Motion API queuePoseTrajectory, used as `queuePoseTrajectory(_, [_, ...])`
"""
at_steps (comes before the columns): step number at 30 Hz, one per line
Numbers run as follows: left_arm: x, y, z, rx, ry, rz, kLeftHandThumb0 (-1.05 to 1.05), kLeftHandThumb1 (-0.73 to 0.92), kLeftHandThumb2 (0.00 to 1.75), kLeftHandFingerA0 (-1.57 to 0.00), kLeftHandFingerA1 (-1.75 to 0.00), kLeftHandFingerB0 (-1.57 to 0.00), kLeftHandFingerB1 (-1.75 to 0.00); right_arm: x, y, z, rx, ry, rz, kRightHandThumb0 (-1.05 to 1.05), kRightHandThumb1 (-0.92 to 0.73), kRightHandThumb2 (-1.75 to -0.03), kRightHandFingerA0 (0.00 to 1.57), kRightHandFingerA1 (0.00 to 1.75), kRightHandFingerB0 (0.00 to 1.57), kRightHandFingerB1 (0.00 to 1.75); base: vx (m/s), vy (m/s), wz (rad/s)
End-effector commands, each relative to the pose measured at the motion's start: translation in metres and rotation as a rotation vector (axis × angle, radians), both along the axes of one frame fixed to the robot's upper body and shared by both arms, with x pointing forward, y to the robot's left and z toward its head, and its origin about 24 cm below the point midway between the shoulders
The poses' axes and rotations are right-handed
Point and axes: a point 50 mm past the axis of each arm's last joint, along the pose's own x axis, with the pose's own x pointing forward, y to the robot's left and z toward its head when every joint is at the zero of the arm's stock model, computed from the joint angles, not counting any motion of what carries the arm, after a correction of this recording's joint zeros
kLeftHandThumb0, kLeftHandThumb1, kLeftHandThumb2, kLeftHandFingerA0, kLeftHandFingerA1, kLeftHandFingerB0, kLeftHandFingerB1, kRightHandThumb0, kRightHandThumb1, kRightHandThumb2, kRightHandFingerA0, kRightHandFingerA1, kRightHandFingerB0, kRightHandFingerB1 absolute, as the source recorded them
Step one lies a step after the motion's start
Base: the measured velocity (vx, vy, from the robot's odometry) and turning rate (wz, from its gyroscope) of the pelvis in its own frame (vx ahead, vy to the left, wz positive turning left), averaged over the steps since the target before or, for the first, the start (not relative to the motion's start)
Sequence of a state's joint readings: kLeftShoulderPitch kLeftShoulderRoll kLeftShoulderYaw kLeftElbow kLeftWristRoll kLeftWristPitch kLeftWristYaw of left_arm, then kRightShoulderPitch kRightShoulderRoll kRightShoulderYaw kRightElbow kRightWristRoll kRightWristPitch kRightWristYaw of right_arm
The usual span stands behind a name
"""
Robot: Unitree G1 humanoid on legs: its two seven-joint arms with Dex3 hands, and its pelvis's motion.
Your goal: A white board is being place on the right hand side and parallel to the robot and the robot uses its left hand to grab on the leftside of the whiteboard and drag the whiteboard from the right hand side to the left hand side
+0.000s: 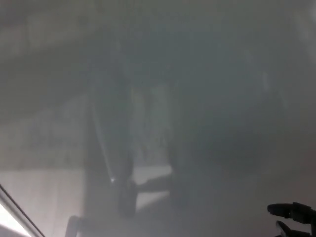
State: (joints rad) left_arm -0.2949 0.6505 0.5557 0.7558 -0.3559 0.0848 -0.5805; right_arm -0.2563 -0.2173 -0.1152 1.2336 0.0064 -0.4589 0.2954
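The whiteboard (163, 74) fills almost the whole head view as a dull grey glossy surface with faint dark reflections in it. Its metal left edge (17, 213) runs diagonally across the bottom left corner, with a thin bright strip beyond it. My right hand (292, 216) shows at the bottom right corner as black fingers spread apart, holding nothing, in front of the board. My left hand is out of the picture.
Only a bright sliver of floor (6, 219) shows past the board's edge at the bottom left. The board blocks sight of everything else ahead.
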Motion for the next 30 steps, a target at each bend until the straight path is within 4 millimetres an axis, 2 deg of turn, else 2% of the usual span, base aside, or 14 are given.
queuePoseTrajectory(1, [-0.016, 0.032, 0.027, 0.061, -0.04, 0.169, -0.09, 0.75, 0.61, -0.92, -0.92, -0.78, -0.59, -0.002, -0.002, -0.001, -0.006, 0.016, -0.01, -0.5, -0.53, -0.91, 0.88, 0.76, 0.54, 0.59, 0.0, 0.0, 0.0])
queuePoseTrajectory(5, [-0.019, 0.038, 0.031, 0.048, -0.038, 0.188, -0.09, 0.75, 0.62, -0.89, -0.92, -0.8, -0.6, -0.001, -0.002, -0.001, -0.013, 0.013, -0.003, -0.49, -0.53, -0.91, 0.88, 0.76, 0.53, 0.59, 0.0, 0.0, 0.0])
queuePoseTrajectory(6, [-0.021, 0.04, 0.032, 0.044, -0.034, 0.198, -0.1, 0.75, 0.61, -0.88, -0.91, -0.79, -0.59, -0.001, -0.002, 0.0, -0.017, 0.011, 0.0, -0.45, -0.63, -0.6, 0.89, 0.63, 0.58, 0.44, 0.0, 0.0, 0.0])
queuePoseTrajectory(8, [-0.022, 0.042, 0.033, 0.042, -0.031, 0.208, -0.1, 0.75, 0.62, -0.87, -0.91, -0.79, -0.59, -0.001, -0.002, -0.001, -0.016, 0.013, -0.008, -0.46, -0.63, -0.6, 0.9, 0.62, 0.59, 0.44, 0.0, 0.0, 0.03])
queuePoseTrajectory(9, [-0.022, 0.043, 0.034, 0.046, -0.029, 0.205, -0.1, 0.74, 0.61, -0.89, -0.9, -0.8, -0.59, -0.001, -0.002, -0.001, -0.014, 0.013, -0.01, -0.44, -0.52, -0.91, 0.87, 0.76, 0.53, 0.59, 0.0, 0.0, 0.0])
queuePoseTrajectory(13, [-0.024, 0.045, 0.034, 0.023, -0.029, 0.201, -0.12, 0.74, 0.62, -0.94, -0.85, -0.84, -0.58, -0.002, -0.001, -0.002, -0.018, 0.016, -0.011, -0.49, -0.54, -0.91, 0.88, 0.74, 0.56, 0.59, 0.0, 0.0, 0.0])
queuePoseTrajectory(18, [-0.023, 0.045, 0.035, 0.033, -0.013, 0.196, -0.11, 0.72, 0.61, -0.93, -0.85, -0.81, -0.58, -0.002, -0.001, -0.002, -0.011, 0.015, -0.009, -0.52, -0.53, -0.9, 0.87, 0.76, 0.55, 0.59, 0.0, 0.0, 0.0])
queuePoseTrajectory(30, [-0.019, 0.039, 0.034, 0.002, -0.02, 0.153, -0.11, 0.72, 0.61, -0.93, -0.86, -0.82, -0.58, -0.003, -0.001, -0.002, -0.015, 0.013, -0.009, -0.48, -0.52, -0.91, 0.88, 0.76, 0.53, 0.59, 0.0, 0.0, 0.0])
